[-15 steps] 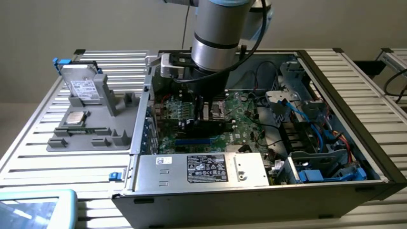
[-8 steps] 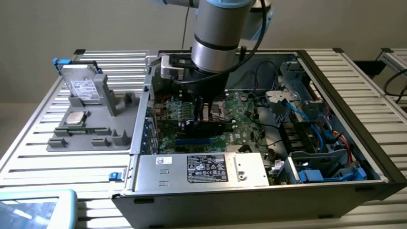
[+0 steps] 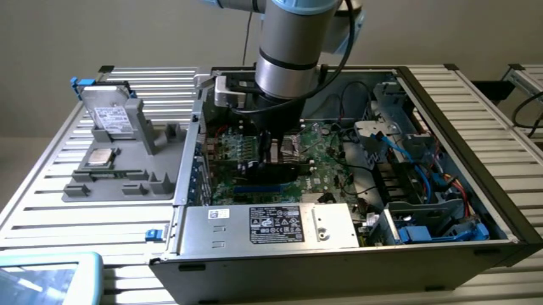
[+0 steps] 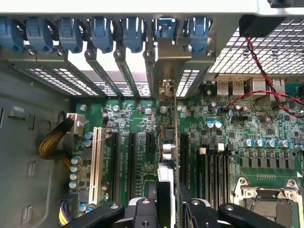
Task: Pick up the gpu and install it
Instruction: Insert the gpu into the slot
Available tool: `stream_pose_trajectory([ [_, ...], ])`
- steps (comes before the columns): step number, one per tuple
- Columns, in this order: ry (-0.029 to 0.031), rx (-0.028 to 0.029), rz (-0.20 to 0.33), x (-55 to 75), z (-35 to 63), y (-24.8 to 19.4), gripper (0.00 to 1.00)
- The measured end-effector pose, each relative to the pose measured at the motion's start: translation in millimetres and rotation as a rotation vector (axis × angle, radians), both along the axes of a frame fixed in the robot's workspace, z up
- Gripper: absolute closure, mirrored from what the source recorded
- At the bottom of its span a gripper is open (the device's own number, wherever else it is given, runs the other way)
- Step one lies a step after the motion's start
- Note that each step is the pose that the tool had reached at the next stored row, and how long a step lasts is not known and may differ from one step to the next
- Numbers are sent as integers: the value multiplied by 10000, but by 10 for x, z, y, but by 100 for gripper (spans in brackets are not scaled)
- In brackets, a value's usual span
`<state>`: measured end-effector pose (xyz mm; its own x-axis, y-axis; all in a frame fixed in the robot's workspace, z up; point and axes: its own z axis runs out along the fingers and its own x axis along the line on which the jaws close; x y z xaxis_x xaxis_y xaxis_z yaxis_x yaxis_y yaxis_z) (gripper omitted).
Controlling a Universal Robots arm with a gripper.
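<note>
1. The tool (image 4: 168,211) is closed narrow on the gpu (image 4: 167,154). The card stands on edge between its fingers, down inside the case (image 3: 339,273) over the motherboard (image 4: 266,137).
2. The bracket (image 4: 173,52) sits ahead of the tool, at the rear openings under the blue latches (image 4: 102,31). I cannot tell whether the card edge is in a slot (image 4: 130,166).
3. Risk: if the card is slightly off line with the slot, pressing could jam it or flex the motherboard.
4. Risk: the bracket could catch the rear frame and tilt the card in the thin grip.
5. Writing: the black label (image 3: 276,223) on the power supply (image 3: 331,225) near the tool and the white label (image 3: 111,119) on the drive (image 3: 103,96) are too small to read.
</note>
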<state>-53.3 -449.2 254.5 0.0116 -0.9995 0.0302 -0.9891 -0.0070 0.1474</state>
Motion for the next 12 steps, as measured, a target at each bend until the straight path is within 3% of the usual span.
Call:
stream_pose_trajectory([
  [12, 23, 1, -63, -4, -21, -16, 73],
])
